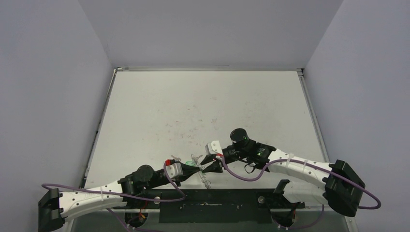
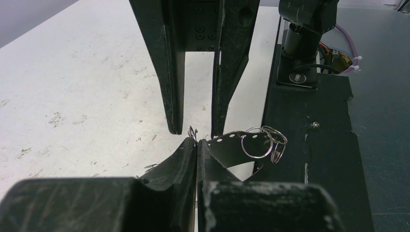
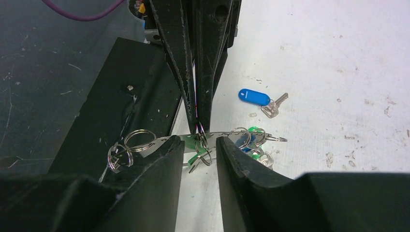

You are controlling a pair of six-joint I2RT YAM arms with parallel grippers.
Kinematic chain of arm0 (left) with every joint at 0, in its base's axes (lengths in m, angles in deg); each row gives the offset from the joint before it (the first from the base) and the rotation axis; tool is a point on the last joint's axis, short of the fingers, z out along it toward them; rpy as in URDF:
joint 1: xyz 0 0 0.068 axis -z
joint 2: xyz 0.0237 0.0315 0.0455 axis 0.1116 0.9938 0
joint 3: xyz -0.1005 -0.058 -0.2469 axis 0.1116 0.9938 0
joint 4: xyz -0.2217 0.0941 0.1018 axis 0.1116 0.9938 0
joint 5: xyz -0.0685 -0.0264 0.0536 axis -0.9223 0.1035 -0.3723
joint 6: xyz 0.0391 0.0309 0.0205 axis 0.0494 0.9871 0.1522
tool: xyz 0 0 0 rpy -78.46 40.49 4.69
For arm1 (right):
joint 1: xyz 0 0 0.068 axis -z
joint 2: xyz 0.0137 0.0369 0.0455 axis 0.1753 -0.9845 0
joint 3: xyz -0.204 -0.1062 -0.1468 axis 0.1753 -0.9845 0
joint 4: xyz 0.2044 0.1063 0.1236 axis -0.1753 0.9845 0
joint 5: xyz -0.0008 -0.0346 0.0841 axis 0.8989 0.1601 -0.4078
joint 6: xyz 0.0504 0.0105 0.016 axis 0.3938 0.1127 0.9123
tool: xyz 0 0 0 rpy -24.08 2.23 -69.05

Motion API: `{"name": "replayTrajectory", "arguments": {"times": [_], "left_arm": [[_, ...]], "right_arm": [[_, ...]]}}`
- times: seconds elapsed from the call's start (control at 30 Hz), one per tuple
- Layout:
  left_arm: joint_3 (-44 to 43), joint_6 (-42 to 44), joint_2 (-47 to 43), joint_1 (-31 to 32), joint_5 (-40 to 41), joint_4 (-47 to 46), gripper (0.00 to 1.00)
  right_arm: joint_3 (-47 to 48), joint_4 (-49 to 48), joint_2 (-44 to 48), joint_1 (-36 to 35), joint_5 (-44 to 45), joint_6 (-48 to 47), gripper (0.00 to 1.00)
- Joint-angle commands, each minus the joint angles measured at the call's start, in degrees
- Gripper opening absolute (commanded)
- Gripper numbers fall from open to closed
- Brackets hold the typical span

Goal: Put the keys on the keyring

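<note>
The keyring [image 3: 159,141] is a thin silvery holed band with small split rings [image 3: 139,140] hanging on it; it also shows in the left wrist view [image 2: 232,139]. My left gripper [image 2: 196,142] is shut on its rim and holds it well above the table near the front edge. My right gripper [image 3: 199,142] is open, its jaws on either side of a green key [image 3: 195,153] dangling from the band. Another green key [image 3: 252,130] hangs on the band further right, with a bit of blue under it. A blue-headed key [image 3: 255,96] lies loose on the table beyond.
The black base plate [image 3: 121,96] with the arm mounts lies right under the band's near end. The white scuffed table [image 1: 203,106] stretches away behind, with walls on three sides. Both grippers meet tip to tip [image 1: 205,167] at the front middle.
</note>
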Motion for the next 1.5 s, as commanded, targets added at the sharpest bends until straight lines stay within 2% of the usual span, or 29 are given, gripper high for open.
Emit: {"name": "replayTrajectory", "arguments": {"times": [0.0,0.13,0.23,0.33,0.43,0.47,0.6,0.67,0.83,0.97,1.03,1.2,1.37,1.47], "left_arm": [[-2.22,-0.07,0.15,0.20,-0.34,-2.59,0.00],[-1.97,-0.24,-0.18,0.20,-0.29,-2.43,0.00],[-2.02,-0.18,-0.48,0.20,-0.20,-2.24,0.00],[-1.87,-0.19,-0.82,0.20,0.05,-1.93,0.00],[-2.30,-0.13,-1.45,0.20,1.15,-0.29,0.00],[-2.62,0.02,-1.72,0.20,1.60,0.78,0.03],[-5.14,1.66,-2.95,0.20,3.05,8.45,0.31],[-6.51,2.81,-3.44,0.20,4.74,12.21,0.36],[-8.97,4.48,-3.91,0.20,6.65,16.77,0.38],[-10.10,5.55,-4.16,0.20,6.49,18.06,0.37],[-10.17,5.81,-4.29,0.20,5.55,17.90,0.35],[-9.34,5.63,-4.12,0.20,3.54,15.35,0.23],[-8.74,5.14,-2.87,0.20,0.28,12.20,0.23],[-8.53,5.02,-1.67,0.20,-1.13,10.68,0.27]], "right_arm": [[-0.33,-6.80,-1.80,0.23,-2.75,0.30,0.27],[-0.47,-8.77,-2.58,0.23,-1.97,1.76,0.15],[-0.37,-9.50,-2.62,0.23,-1.65,2.37,0.00],[0.25,-8.08,-2.25,0.23,-0.35,2.85,0.00],[2.41,-1.93,-1.48,0.16,1.54,1.99,0.00],[3.57,1.37,-1.22,0.08,2.43,1.29,0.00],[10.87,19.23,-1.37,-1.76,8.16,-2.30,0.00],[14.79,26.29,-2.36,-3.35,11.90,-3.29,0.00],[24.85,40.27,-7.46,-9.44,21.07,-3.95,0.00],[30.40,45.37,-10.70,-11.18,22.78,-2.42,0.00],[32.12,46.28,-11.67,-11.44,22.50,-1.77,0.00],[34.00,45.58,-12.58,-12.03,20.68,-0.97,0.00],[34.48,45.21,-13.66,-12.23,20.59,-0.78,0.00],[34.57,44.78,-14.00,-12.35,20.50,-0.47,0.00]]}}
